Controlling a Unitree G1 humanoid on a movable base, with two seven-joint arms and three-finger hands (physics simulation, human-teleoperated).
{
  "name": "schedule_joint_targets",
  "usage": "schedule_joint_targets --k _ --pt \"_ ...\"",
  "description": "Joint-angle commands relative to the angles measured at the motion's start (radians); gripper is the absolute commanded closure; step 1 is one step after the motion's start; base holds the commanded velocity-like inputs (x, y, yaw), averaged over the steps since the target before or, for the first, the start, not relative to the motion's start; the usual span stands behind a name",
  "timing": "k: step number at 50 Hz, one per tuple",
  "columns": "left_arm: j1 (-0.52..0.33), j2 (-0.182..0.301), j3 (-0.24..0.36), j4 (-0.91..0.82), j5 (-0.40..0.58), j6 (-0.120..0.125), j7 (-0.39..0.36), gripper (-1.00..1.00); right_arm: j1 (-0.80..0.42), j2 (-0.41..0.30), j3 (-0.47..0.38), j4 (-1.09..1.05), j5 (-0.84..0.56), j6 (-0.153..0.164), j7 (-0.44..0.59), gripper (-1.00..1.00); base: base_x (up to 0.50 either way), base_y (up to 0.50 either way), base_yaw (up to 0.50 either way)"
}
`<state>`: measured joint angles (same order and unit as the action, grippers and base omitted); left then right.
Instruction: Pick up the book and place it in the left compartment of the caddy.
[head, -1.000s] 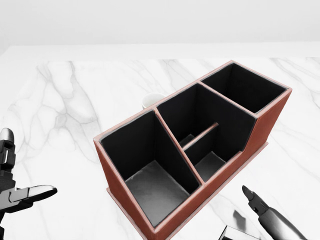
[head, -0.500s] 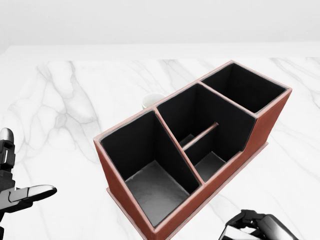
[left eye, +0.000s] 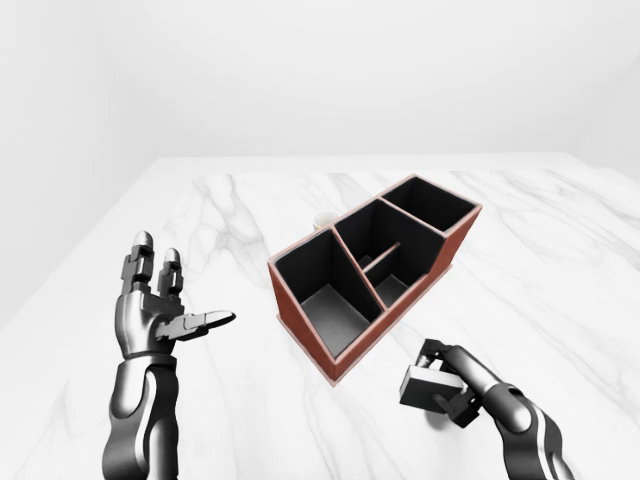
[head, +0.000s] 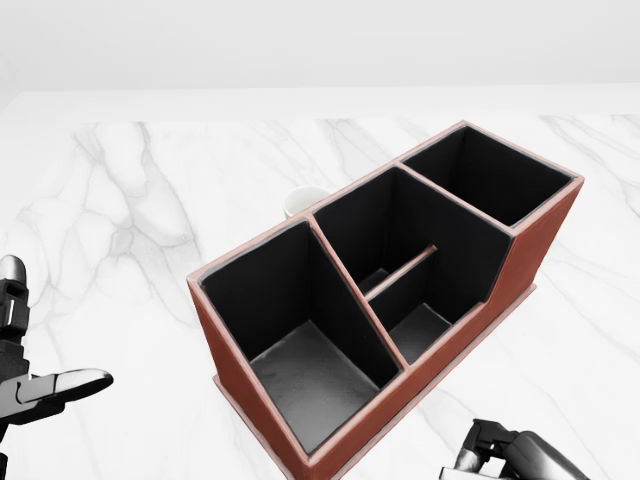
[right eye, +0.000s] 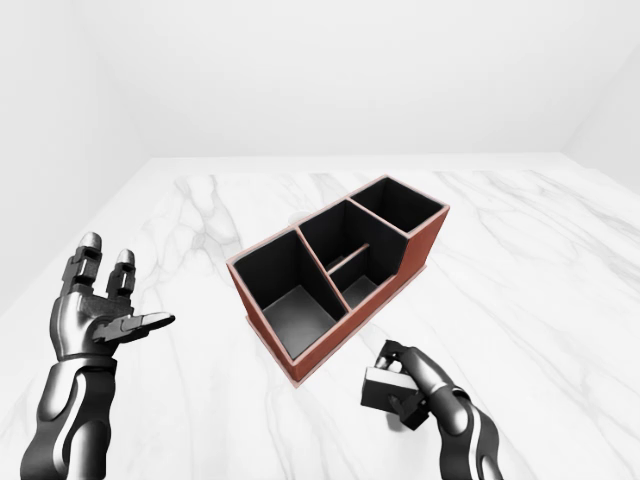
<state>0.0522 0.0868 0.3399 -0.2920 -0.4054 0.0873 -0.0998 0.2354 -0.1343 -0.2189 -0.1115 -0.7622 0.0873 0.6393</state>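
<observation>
A: Setting: plain white room, white marble desk (left eye: 250, 200). Red-brown caddy (left eye: 310, 335) sits mid-desk, its long axis running from lower left to upper right in the eye views. Four sections, dark inside; all look empty.

B: Location of the book?

A: The book (right eye: 382, 390), a small dark block, is in the right robot hand (right eye: 402, 390), low and right in the right-eye view, just off the caddy's near right corner and above the desk. Fingers wrapped round it: a clenched grasp on the book.

B: Left side?

A: Left robot hand (left eye: 160, 305) is raised well to the left of the caddy, fingers spread, thumb out, holding nothing.

B: Governing relation for the next move?

A: Left compartment (head: 300, 340) is the largest section, at the caddy's lower-left end. It lies up and to the left of the grasping robot hand, with the caddy's near wall between. My judgement: the right arm does the carry; lift over the rim, travel left, then lower. The book's long axis is too small to read here.

B: Anything else?

A: A small white cup (head: 303, 201) shows past the caddy's far wall.
</observation>
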Motion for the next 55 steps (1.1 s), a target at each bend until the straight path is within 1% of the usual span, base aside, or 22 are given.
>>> schedule_joint_targets --k 1,2,4,9,11,14,17,26,33,38,42,47,51,55 --pt "-0.001 0.001 0.0 0.002 -0.002 0.0 -0.001 -1.0 0.023 0.023 0.007 -0.117 -0.019 0.0 0.043 1.0 0.0 0.0 0.0" --pt "-0.001 0.001 0.0 0.003 -0.001 0.0 -0.001 -1.0 0.034 0.027 0.013 -0.158 -0.046 0.0 0.05 1.0 0.0 0.0 0.0" --pt "0.0 0.001 0.001 -0.001 -0.003 0.0 0.0 -1.0 0.038 0.03 0.018 -0.176 -0.08 0.0 0.052 1.0 0.0 0.0 0.0" --pt "-0.001 0.0 -0.001 0.001 -0.001 0.0 -0.001 -1.0 0.052 0.055 0.014 -0.288 -0.112 0.0 0.059 1.0 0.0 0.0 0.0" --pt "0.0 0.0 -0.001 0.0 -0.001 0.0 -0.002 -1.0 0.056 0.062 0.011 -0.311 -0.138 0.0 0.059 1.0 0.0 0.0 0.0" --pt "0.0 0.0 0.0 0.001 -0.002 0.0 -0.002 -1.0 0.065 0.072 0.011 -0.343 -0.141 0.0 0.059 1.0 0.0 0.0 0.0" --pt "0.0 -0.001 -0.003 0.001 0.0 0.0 -0.001 -1.0 0.076 0.088 0.018 -0.437 -0.171 0.0 0.059 1.0 0.0 0.0 0.0" --pt "-0.001 -0.001 -0.009 0.005 0.006 0.0 0.0 -1.0 0.038 0.099 0.02 -0.505 -0.224 0.0 0.059 1.0 0.0 0.0 0.0" --pt "-0.002 0.0 -0.007 0.008 0.004 0.0 0.0 -1.0 -0.001 0.093 0.03 -0.569 -0.234 0.0 0.059 1.0 0.0 0.0 0.0" --pt "-0.001 -0.001 -0.008 0.004 0.005 0.0 0.0 -1.0 -0.005 0.099 0.05 -0.653 -0.223 0.0 0.059 1.0 0.0 0.0 0.0" --pt "0.002 -0.007 -0.018 0.007 0.016 0.0 -0.001 -1.0 -0.033 0.097 0.06 -0.701 -0.24 0.0 0.059 1.0 0.0 0.0 0.0" --pt "0.0 -0.006 -0.017 0.011 0.015 0.0 -0.001 -1.0 -0.051 0.094 0.077 -0.76 -0.255 0.0 0.059 1.0 0.0 0.0 0.0" --pt "-0.002 -0.004 -0.016 0.014 0.014 0.0 -0.001 -1.0 -0.09 0.084 0.068 -0.812 -0.274 0.0 0.059 1.0 0.0 0.0 0.0" --pt "-0.001 -0.004 -0.017 0.009 0.013 0.0 0.001 -1.0 -0.096 0.091 0.092 -0.873 -0.29 0.0 0.059 1.0 0.0 0.0 0.0"
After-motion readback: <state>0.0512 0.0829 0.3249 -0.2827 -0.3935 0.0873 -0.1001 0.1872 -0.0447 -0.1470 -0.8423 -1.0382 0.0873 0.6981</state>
